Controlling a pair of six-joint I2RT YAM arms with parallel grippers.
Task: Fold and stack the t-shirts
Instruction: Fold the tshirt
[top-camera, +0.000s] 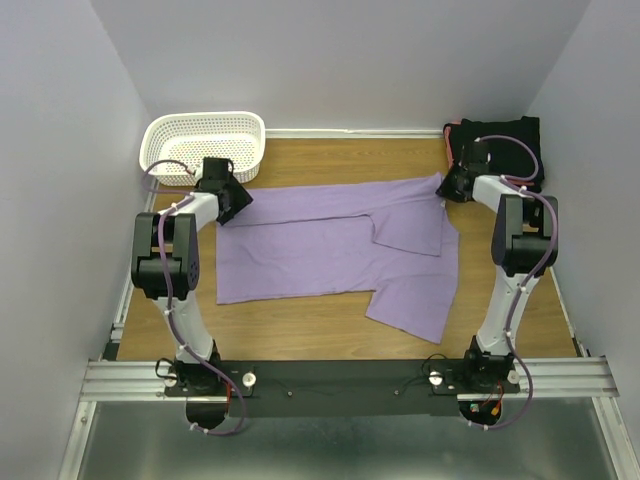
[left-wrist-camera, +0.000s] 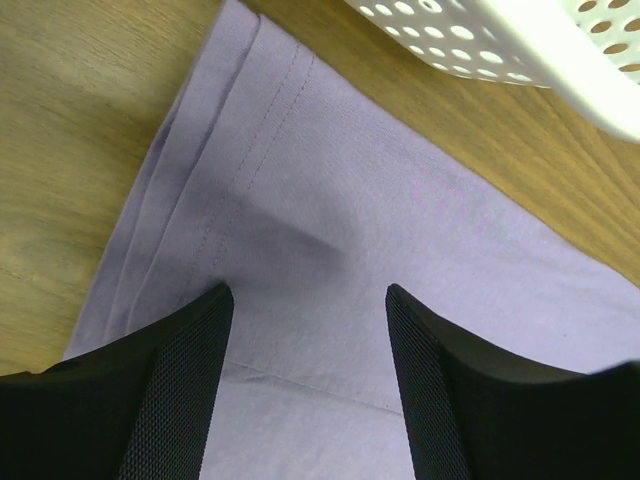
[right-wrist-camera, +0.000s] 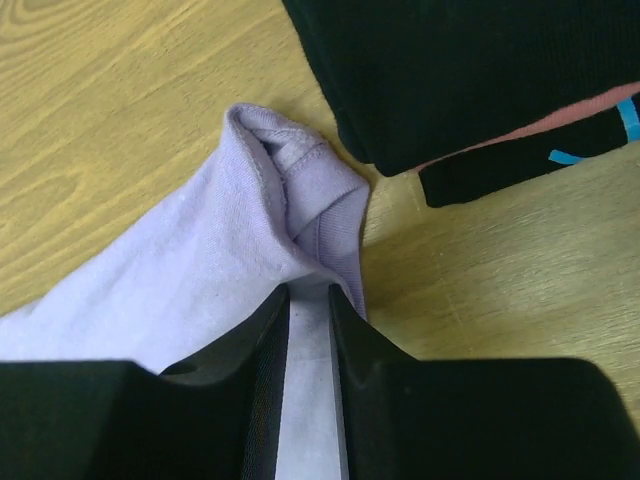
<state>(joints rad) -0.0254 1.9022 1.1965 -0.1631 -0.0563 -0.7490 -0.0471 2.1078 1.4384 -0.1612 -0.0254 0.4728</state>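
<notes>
Your right gripper (right-wrist-camera: 308, 293) is letting go of the lavender shirt (top-camera: 300, 255) at its corner; your left gripper (left-wrist-camera: 307, 293) is hovering wide over the hem.

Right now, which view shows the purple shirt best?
Top view: the whole purple shirt shows, laid out on the table. Left wrist catches only a hemmed corner; right wrist only a bunched fold at close range.

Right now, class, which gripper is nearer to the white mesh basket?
Left. The left gripper hangs open just in front of the basket, over a corner of the lavender shirt. The right gripper is across the table beside the black shirts, letting go of the shirt's other end.
</notes>
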